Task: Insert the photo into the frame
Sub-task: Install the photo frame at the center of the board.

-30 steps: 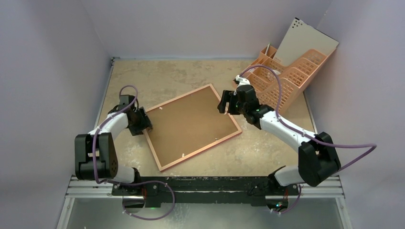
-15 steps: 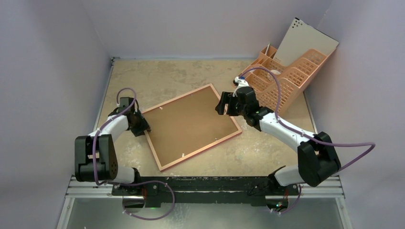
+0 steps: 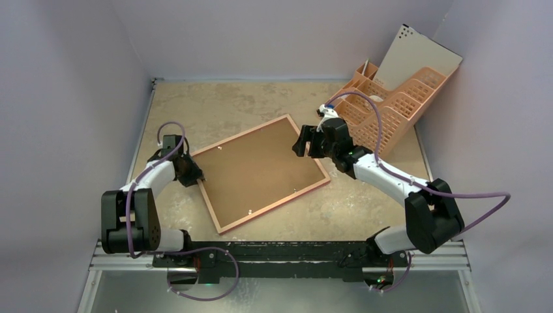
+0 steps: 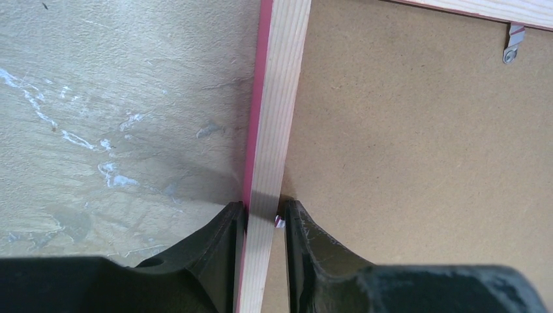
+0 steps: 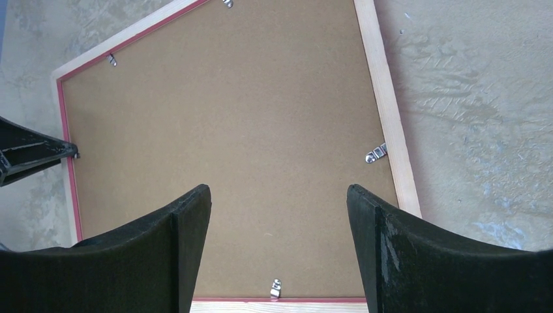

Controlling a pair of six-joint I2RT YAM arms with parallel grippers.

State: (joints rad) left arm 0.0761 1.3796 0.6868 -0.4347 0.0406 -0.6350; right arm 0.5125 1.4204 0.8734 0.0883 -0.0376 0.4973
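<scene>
The black two-finger left gripper point(image 4: 264, 212) has drawn its jaws in from a wide spread until they sit close against both sides of one rail of the thin rectangular picture frame point(image 4: 272, 117) (pale wood reverse up, pink along its outer edge), one finger on the table side and one over the plain brown backing board point(image 4: 404, 163). The black right gripper point(image 3: 302, 141) has edged slightly leftward, further in over the frame's far right corner.
</scene>
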